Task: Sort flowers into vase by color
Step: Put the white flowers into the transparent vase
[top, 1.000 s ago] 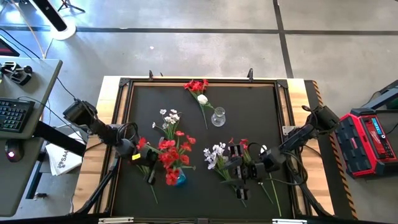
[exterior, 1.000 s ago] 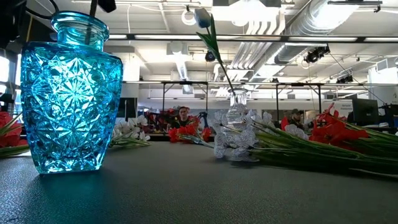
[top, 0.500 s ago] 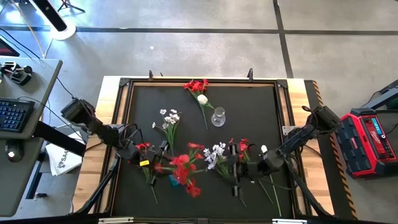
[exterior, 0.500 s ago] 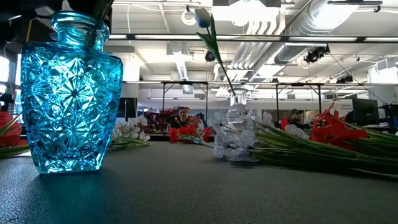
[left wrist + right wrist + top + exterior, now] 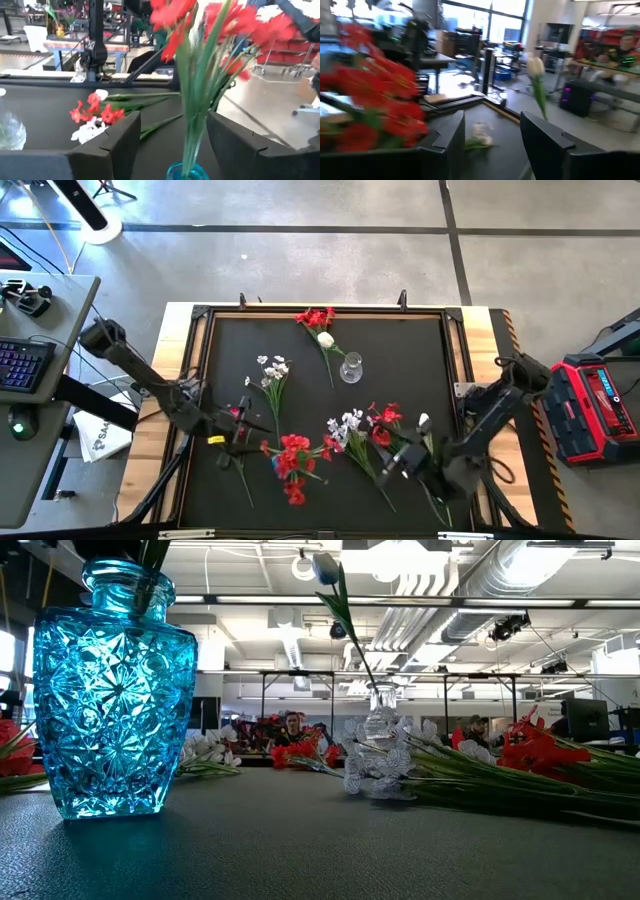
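Red flowers (image 5: pixel 291 460) stand in blue vase (image 5: pixel 112 690); left gripper (image 5: pixel 243 423) beside.

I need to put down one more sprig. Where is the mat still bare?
The far right corner of the black mat, right of the clear vase, is bare, as is the far left strip beside the white sprig. The near half is crowded: the blue vase of red flowers, loose sprigs, the left gripper and right gripper.
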`<state>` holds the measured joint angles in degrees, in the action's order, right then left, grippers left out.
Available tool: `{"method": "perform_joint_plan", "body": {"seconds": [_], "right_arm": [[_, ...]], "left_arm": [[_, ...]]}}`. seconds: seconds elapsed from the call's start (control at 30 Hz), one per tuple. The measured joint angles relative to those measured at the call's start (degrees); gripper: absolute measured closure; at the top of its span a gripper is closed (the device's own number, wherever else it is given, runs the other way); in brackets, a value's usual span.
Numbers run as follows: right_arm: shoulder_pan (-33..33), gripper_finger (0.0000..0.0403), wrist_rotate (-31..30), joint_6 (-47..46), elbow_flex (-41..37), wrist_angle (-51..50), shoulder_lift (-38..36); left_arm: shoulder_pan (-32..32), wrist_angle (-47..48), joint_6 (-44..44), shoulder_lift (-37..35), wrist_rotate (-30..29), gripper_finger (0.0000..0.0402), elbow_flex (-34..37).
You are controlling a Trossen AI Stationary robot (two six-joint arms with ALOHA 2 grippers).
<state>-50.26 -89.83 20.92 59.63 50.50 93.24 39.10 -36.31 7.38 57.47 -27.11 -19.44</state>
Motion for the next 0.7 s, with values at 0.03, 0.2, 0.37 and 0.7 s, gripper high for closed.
{"method": "perform_joint_plan", "body": {"seconds": [0.03, 0.2, 0.37, 0.7], "right_arm": [[-1.2, 0.0233, 0.0, -1.0, 1.1, -0.8, 0.0], [-6.2, 0.0207, 0.2, -11.1, 1.9, -2.2, 0.0], [-8.0, 0.0203, 19.0, -35.1, -3.7, -9.2, 0.0], [7.1, 0.0213, 56.5, -82.0, -1.4, -55.4, 0.1]], "left_arm": [[0.5, 1.0, -0.3, -1.5, -0.4, 0.0192, -0.1], [2.8, 2.2, -3.5, -4.8, -0.7, 0.0197, -0.2], [3.1, 2.9, -4.4, -4.8, -0.7, 0.0197, -0.2], [3.1, 3.5, -4.0, -4.8, -0.9, 0.0197, -0.2]]}}
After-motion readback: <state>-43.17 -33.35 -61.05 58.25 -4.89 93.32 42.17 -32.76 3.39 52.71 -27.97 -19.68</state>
